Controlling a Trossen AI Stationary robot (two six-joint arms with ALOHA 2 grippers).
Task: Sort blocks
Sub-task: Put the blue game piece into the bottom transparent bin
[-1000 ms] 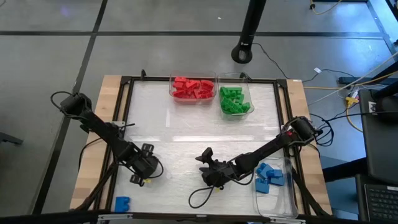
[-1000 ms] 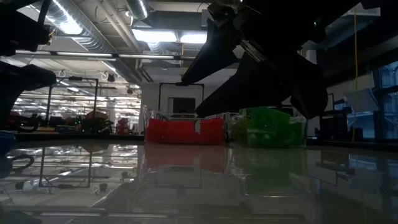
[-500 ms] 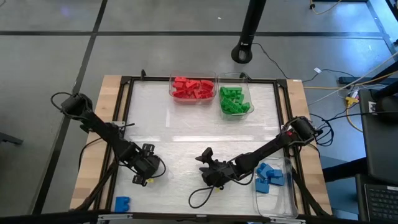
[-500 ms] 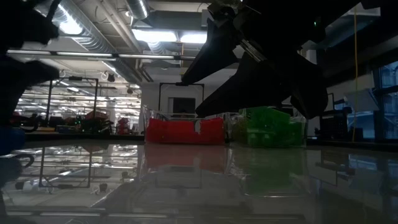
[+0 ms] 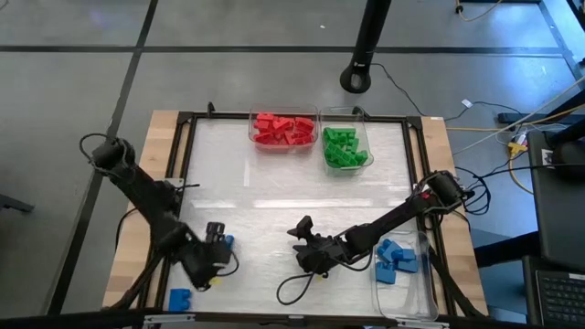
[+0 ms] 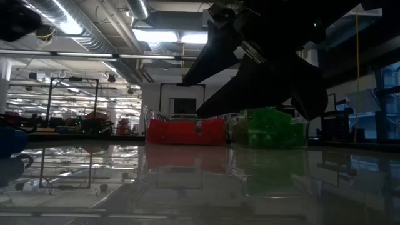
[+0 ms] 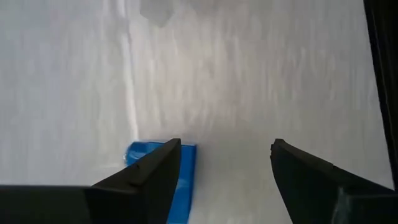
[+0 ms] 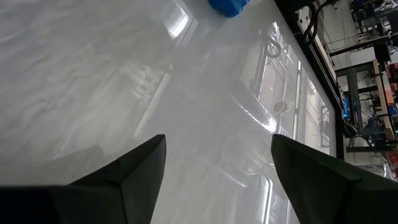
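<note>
- Red studded plastic toy bricks (image 5: pixel 282 129), heaped together at the table's far edge; in the low view a solid red band (image 6: pixel 185 131).
- Green studded plastic bricks (image 5: pixel 344 148), piled just beside the red heap.
- Blue studded bricks (image 5: pixel 396 259), clustered near the right front corner.
- Two loose blue bricks (image 5: pixel 180 299) lying flat near the left front corner.

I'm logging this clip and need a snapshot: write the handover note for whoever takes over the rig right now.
Left gripper: jaws open, empty, near the table's front left, close to one of the last two loose blue blocks.
Right gripper: jaws open, empty, waiting at front centre.
Done: red blocks and green blocks lie in their bins at the back; several blue blocks are in the front right bin.
Left: pick up the two loose blue blocks and carry them to the blue bin.
</note>
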